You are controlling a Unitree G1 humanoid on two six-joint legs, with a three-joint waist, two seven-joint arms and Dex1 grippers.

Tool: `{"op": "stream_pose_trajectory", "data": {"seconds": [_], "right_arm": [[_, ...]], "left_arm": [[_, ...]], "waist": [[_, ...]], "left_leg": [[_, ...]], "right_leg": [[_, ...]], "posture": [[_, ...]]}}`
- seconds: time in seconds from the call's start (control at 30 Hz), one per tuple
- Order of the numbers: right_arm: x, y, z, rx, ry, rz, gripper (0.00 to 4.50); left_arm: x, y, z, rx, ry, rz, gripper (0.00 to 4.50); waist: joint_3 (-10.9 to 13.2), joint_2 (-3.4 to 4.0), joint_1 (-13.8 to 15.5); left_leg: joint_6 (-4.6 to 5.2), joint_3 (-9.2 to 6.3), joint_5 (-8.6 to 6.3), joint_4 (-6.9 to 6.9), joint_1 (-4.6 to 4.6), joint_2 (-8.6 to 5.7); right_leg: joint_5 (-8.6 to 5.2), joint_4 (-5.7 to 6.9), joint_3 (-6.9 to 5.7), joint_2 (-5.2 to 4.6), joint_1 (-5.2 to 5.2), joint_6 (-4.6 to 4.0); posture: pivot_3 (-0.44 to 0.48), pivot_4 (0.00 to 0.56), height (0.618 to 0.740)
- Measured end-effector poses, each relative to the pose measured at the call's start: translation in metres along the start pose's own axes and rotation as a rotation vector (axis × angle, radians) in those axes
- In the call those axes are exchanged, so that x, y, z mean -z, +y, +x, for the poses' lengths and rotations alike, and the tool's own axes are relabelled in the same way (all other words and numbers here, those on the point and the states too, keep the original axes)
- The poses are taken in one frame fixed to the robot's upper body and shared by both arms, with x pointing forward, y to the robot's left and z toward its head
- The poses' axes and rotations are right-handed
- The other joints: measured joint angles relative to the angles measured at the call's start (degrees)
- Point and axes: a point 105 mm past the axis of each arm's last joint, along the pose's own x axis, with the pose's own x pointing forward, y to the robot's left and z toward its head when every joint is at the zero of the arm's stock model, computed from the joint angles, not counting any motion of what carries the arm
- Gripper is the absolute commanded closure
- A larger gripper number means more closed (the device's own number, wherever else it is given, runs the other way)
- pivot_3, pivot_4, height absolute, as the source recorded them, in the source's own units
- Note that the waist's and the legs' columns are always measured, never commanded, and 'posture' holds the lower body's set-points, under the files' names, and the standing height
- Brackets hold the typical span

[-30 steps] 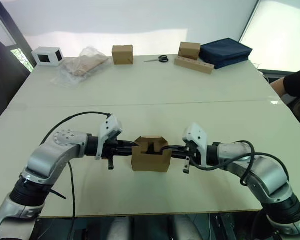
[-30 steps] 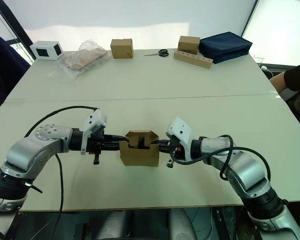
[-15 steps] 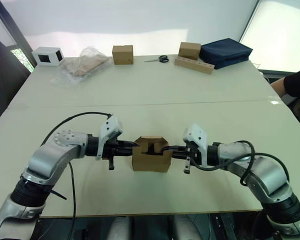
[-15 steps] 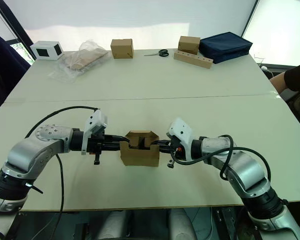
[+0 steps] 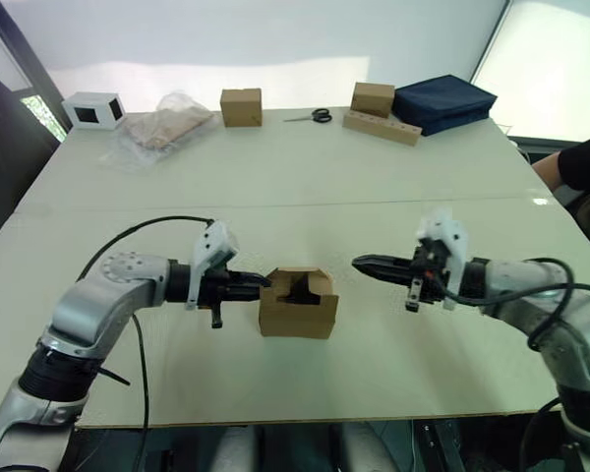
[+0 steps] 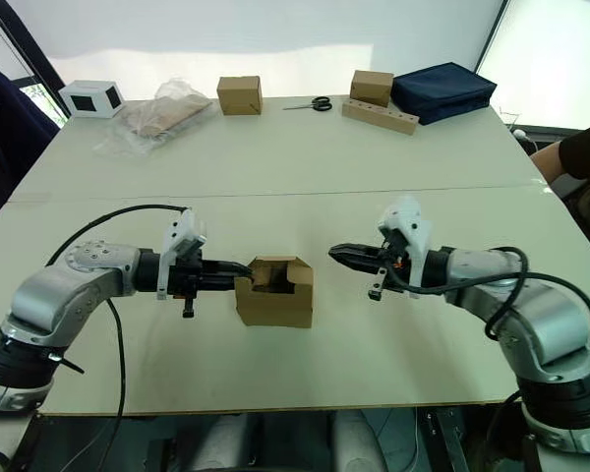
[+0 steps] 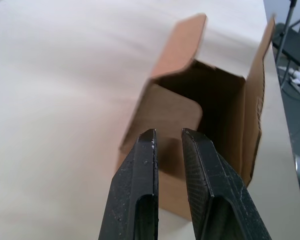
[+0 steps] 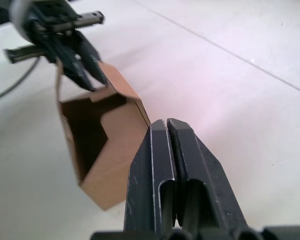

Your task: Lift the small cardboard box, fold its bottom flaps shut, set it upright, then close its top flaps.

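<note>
Two end effectors flank the small cardboard box (image 5: 297,307), which rests on the near half of the bench (image 5: 305,177) with its top open. Left end effector (image 5: 262,285): fingers slightly parted, tips at the box's left wall. Right end effector (image 5: 362,264): fingers pressed together, empty, apart from the box. Along the far edge lie a white box (image 5: 93,108), plastic bag (image 5: 160,126), two brown cartons (image 5: 241,106), scissors (image 5: 313,116), wooden block (image 5: 381,127) and navy case (image 5: 442,101).

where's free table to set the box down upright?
Bare: the middle band between the small cardboard box and the far-edge row, and the front strip under the right hand. Crowded: far edge, from white box to navy bag; left hand touches the box.
</note>
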Motion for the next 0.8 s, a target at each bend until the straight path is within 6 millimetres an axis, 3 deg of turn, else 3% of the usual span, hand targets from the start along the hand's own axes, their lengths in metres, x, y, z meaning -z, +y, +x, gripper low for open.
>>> {"op": "stream_pose_trajectory", "data": {"seconds": [0.13,0.2,0.4,0.8], "right_arm": [[0.001,0.033,0.003,-0.133,0.018,0.032,4.50],[0.002,0.046,0.006,-0.181,0.031,0.034,4.50],[0.009,0.065,0.019,-0.232,0.064,0.038,4.50],[0.017,0.063,0.040,-0.192,0.155,-0.109,4.50]], "left_arm": [[-0.033,0.012,-0.022,-0.040,-0.076,0.014,3.72],[-0.035,0.021,-0.027,-0.070,-0.080,0.015,3.72],[-0.009,0.044,-0.023,-0.116,0.017,0.032,3.72],[0.019,0.077,0.011,-0.061,0.084,0.058,3.72]], "waist": [[0.00,0.00,-0.05],[0.00,0.00,-0.04],[0.00,0.00,0.01],[0.00,0.00,-0.04]], "left_leg": [[0.01,0.01,0.00,0.00,0.00,0.00],[0.00,0.01,0.00,0.00,0.01,-0.01],[-0.01,0.02,0.00,0.00,0.00,-0.01],[-0.01,0.02,0.01,0.01,-0.02,-0.02]], "right_leg": [[0.00,-0.02,0.00,-0.01,0.01,0.00],[0.00,-0.02,0.00,-0.01,0.02,0.00],[0.00,-0.04,0.00,0.00,0.01,0.00],[0.00,-0.04,-0.01,0.02,-0.02,0.00]], "posture": [[0.000,0.150,0.740],[0.000,0.150,0.740],[0.000,0.150,0.740],[0.000,0.150,0.740]]}}
